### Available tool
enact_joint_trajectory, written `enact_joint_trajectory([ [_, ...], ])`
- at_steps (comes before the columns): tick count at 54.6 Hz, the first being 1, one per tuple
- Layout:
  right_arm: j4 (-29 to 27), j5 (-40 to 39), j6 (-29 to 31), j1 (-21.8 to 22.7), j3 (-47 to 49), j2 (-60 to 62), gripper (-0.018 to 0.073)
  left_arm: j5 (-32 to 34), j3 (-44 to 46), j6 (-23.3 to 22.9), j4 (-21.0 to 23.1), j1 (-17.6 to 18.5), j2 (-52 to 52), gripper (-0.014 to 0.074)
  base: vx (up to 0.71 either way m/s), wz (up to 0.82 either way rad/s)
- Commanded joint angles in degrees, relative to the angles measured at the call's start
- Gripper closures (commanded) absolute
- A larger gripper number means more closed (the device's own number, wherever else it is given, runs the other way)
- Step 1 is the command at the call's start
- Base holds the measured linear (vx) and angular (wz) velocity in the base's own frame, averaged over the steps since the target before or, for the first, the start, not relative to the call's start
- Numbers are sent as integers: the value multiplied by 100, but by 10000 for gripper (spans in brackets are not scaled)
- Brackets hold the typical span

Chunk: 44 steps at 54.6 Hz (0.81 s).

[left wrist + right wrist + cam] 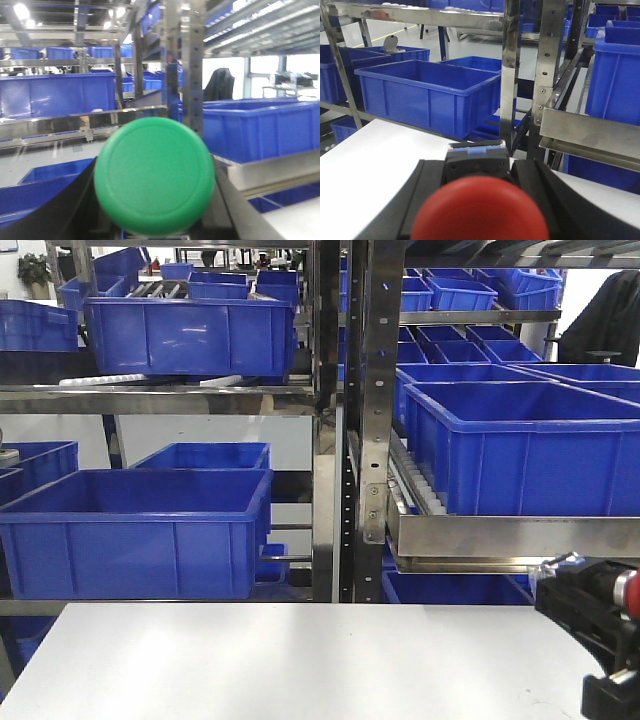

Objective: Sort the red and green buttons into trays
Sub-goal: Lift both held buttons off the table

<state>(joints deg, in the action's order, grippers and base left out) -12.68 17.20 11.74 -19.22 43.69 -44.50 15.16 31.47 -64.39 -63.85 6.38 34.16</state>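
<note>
A green button [155, 175] fills the left wrist view, cap facing the camera. My left gripper [154, 172] is shut on it, with dark fingers [55, 210] on both sides of it. In the right wrist view a red button [480, 212], with its dark squarish body [476, 160] behind the cap, sits in my right gripper [476, 164], which is shut on it above the white table [375, 150]. The front view shows the right gripper [588, 618] low at the right, a sliver of the red cap [627, 590] showing. No trays are in view on the table.
Steel shelving [345, 440] stands behind the white table [300, 660], loaded with deep blue crates [130, 530] on the left and on the right [520, 445]. A metal shelf edge [510, 537] juts just above the right gripper.
</note>
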Motion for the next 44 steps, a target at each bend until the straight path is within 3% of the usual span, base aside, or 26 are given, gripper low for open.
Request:
enact_joint_trajectory([
  [1, 0, -487, 15, -13, 24, 73, 568, 66, 35, -690, -411, 57, -125, 575, 0, 0],
  [6, 0, -745, 15, -13, -175, 141, 568, 85, -126, -1046, -494, 57, -195, 575, 0, 0],
  [44, -16, -877, 15, -13, -291, 158, 568, 90, -343, -1048, -499, 57, -188, 575, 0, 0],
])
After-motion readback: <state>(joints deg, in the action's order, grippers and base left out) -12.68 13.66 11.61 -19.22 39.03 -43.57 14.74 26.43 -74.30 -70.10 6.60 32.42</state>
